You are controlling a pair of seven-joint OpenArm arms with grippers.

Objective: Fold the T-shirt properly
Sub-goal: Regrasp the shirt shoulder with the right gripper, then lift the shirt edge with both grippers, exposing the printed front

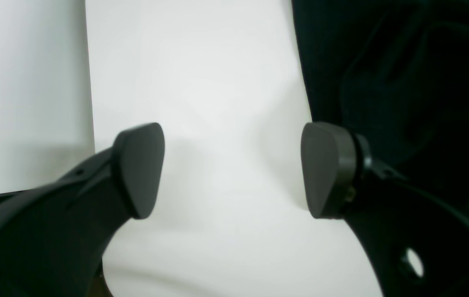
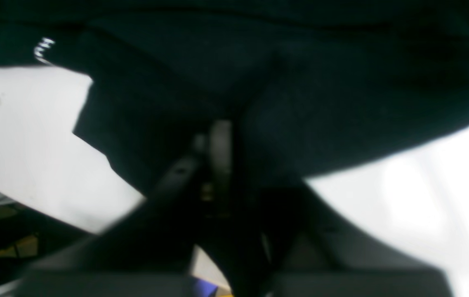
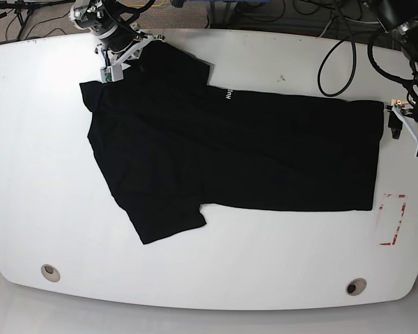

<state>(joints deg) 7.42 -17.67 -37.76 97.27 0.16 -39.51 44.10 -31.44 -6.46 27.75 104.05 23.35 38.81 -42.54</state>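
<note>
The T-shirt (image 3: 230, 146) lies across the table (image 3: 28, 209). The right gripper (image 2: 222, 156) pinches cloth at upper left; blur limits certainty. The left gripper (image 1: 232, 169) stands spread, empty. One-sided pulling risks bunching.

— What do you have besides the job itself?

— I see a white surface (image 3: 265, 264) with rounded corners. Two round holes sit near its front edge, the left hole (image 3: 49, 272) and the right hole (image 3: 356, 286). A red marking (image 3: 396, 219) lies near the right edge.

— Anything beyond it?

— I make out black cables (image 3: 334, 49) looping over the far right part, and more cables on the floor (image 3: 28, 17) behind.
</note>
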